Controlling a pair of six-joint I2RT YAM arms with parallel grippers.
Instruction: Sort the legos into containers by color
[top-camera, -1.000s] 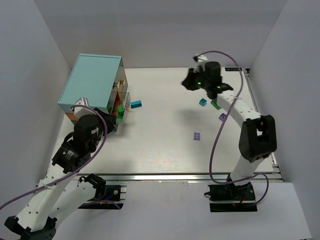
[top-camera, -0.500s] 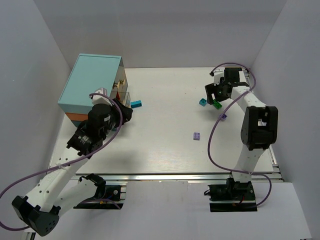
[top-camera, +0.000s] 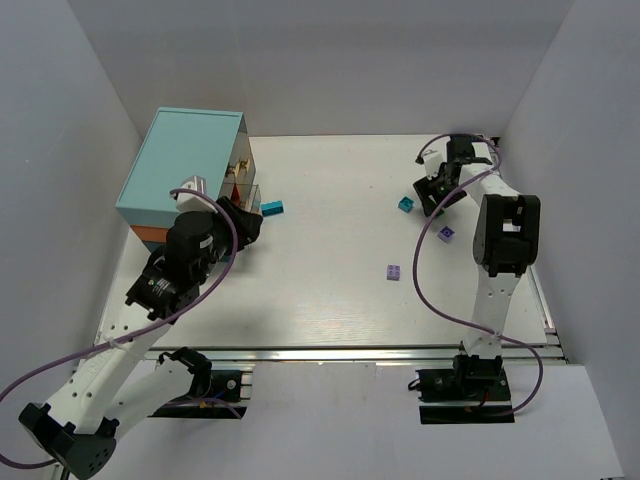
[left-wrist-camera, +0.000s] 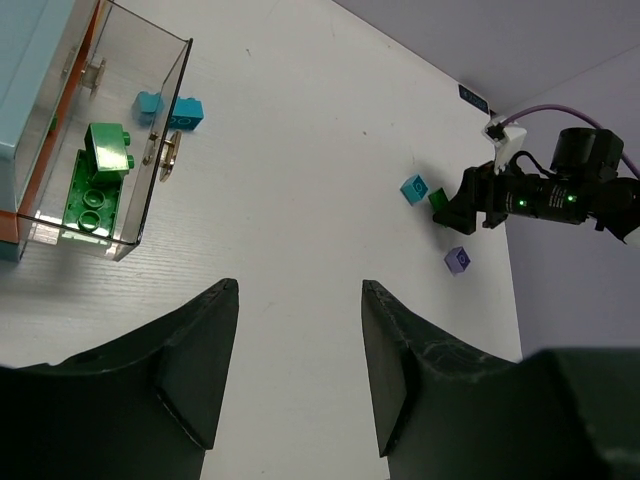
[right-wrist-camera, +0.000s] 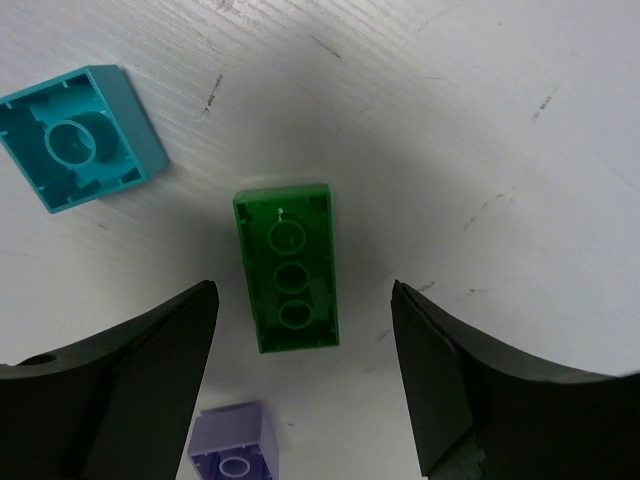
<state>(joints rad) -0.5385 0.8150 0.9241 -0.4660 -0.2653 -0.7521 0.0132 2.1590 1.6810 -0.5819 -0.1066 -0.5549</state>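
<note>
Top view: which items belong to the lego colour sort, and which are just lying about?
Job:
- green brick
- right-side cyan brick, cyan brick by the drawer
- right-side purple brick, centre purple brick
- open clear drawer holding green bricks
- cabinet

Just there:
- purple cable
- metal rail

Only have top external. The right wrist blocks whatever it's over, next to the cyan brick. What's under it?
Observer: A green brick, lying underside up with its hollow tubes showing.
Operator: Gripper on it?
Observer: No. The right gripper is open and straddles it, with a gap on each side.
Operator: Left arm hides the cabinet front. Is a drawer out?
Observer: Yes. The left wrist view shows a clear drawer pulled out, with green legos inside.
</note>
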